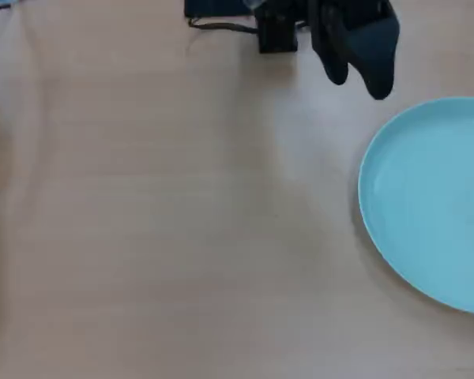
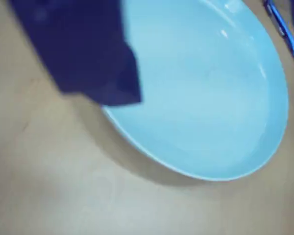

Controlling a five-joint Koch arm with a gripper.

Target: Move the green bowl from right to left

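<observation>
Teal green bowl (image 1: 430,201) lay at the desk's right edge overhead, below and right of the empty gripper (image 1: 358,80), whose tips stood slightly apart. From the wrist, one dark jaw overlapped the green bowl's (image 2: 206,98) near rim.

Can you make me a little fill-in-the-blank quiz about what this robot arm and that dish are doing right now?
1. In the overhead view, the green bowl lies at the ____ edge of the picture.
2. The bowl holds ____.
3. The black gripper is ____ touching the bowl in the overhead view.
4. The bowl rests on a ____ table.

Missing words: right; nothing; not; wooden
</observation>
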